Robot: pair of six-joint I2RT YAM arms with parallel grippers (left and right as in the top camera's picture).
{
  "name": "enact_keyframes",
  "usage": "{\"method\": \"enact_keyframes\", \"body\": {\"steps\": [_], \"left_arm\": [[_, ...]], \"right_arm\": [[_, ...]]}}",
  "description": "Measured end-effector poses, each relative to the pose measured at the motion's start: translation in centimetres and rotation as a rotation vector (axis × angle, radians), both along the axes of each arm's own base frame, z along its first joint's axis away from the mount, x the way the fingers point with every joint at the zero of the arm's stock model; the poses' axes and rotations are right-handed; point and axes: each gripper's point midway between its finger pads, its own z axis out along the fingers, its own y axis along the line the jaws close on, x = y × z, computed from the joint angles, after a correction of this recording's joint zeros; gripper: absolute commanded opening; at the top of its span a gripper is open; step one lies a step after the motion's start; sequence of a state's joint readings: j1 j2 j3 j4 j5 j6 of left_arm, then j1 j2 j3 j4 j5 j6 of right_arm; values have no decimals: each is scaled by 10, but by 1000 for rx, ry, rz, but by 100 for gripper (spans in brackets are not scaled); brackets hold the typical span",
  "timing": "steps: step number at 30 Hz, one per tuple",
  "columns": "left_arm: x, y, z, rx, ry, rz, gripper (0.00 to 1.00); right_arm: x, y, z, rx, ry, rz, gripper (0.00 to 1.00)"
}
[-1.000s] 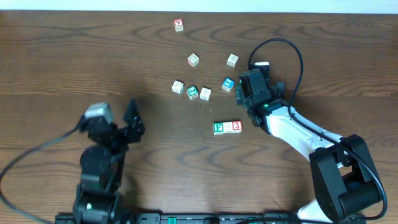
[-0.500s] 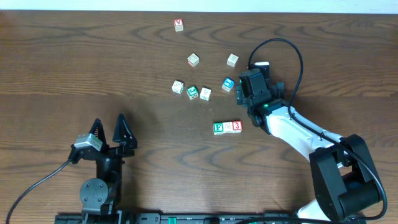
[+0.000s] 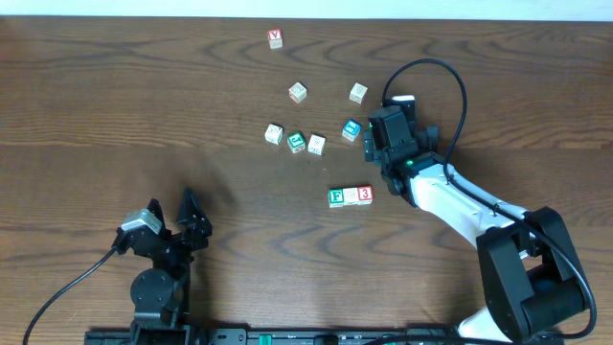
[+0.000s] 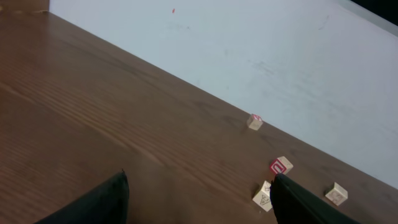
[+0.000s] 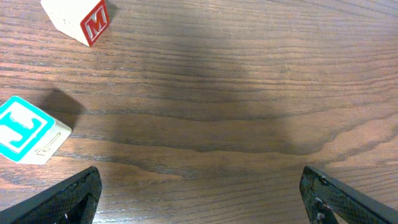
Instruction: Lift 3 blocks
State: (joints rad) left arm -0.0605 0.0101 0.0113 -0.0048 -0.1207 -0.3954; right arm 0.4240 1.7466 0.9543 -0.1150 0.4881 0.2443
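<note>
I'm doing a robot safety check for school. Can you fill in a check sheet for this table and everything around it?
Surface: dark wooden table, no spills seen.
Job's things: green F block, pale block and red 3 block side by side in a row, flat on the table, not lifted.
Clutter: seven loose cubes beyond the row, among them a blue cube and a green cube.
Grippers: left gripper open, empty; right gripper open, empty, near the blue cube.
Cables: black cable loops off the right arm; a second cable trails from the left arm.
Surroundings: pale surface beyond the table's far edge.
</note>
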Motion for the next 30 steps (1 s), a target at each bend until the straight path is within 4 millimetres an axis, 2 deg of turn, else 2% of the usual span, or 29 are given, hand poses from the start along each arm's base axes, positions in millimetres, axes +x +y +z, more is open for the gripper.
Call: {"method": "enact_keyframes", "body": {"steps": [20,24,27,30], "left_arm": [[0,3,0,11,3,10,73],[0,3,0,14,3,10,73],[0,3,0,17,4,9,73],[0,3,0,18,4,9,73]], "right_arm": [[0,0,0,-1,2,0,99],[-12,-3,-2,-16,49,7,99],[-24,3,20,-4,40,35,99],[-34,15,71,41,-74,74,99]]}}
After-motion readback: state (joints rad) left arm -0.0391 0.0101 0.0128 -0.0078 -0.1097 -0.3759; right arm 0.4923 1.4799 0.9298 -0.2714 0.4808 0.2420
